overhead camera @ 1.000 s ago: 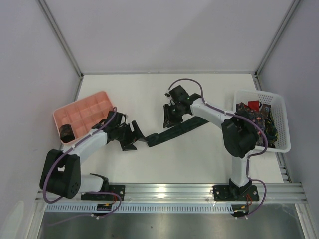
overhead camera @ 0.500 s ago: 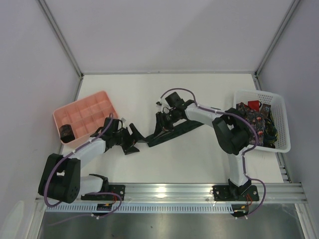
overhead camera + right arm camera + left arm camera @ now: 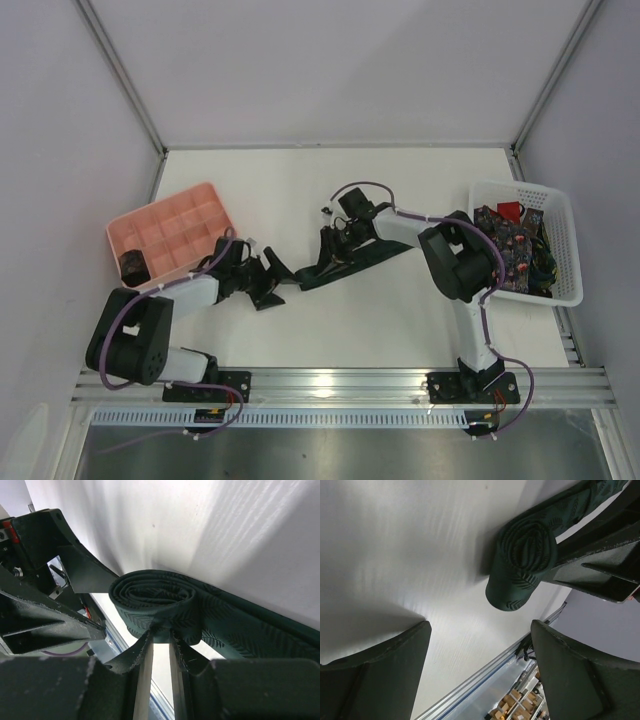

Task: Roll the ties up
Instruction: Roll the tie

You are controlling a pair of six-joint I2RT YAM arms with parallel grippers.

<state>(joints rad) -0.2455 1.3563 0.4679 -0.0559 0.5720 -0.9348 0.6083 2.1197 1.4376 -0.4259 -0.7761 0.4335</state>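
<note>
A dark green leaf-patterned tie [image 3: 365,257] lies across the table's middle. Its left end is rolled into a small coil [image 3: 152,597], which also shows in the left wrist view [image 3: 522,560]. My right gripper [image 3: 327,260] is shut on the coil's edge, with its fingertips [image 3: 145,645] resting against its side from above. My left gripper [image 3: 276,279] is open and empty just left of the coil, and its fingers [image 3: 385,665] stand wide apart a short way from it. A rolled dark tie [image 3: 132,266] sits in the pink tray [image 3: 200,198]. More ties [image 3: 512,240], one of them red, fill the white basket [image 3: 565,250].
The pink compartment tray stands at the left and the white lattice basket at the right edge. The metal rail [image 3: 340,382] with both arm bases runs along the near edge. Grey walls close in the table on three sides.
My right gripper has moved left and nearer along the tie, towards my left gripper. The left gripper has shifted slightly and stays open.
</note>
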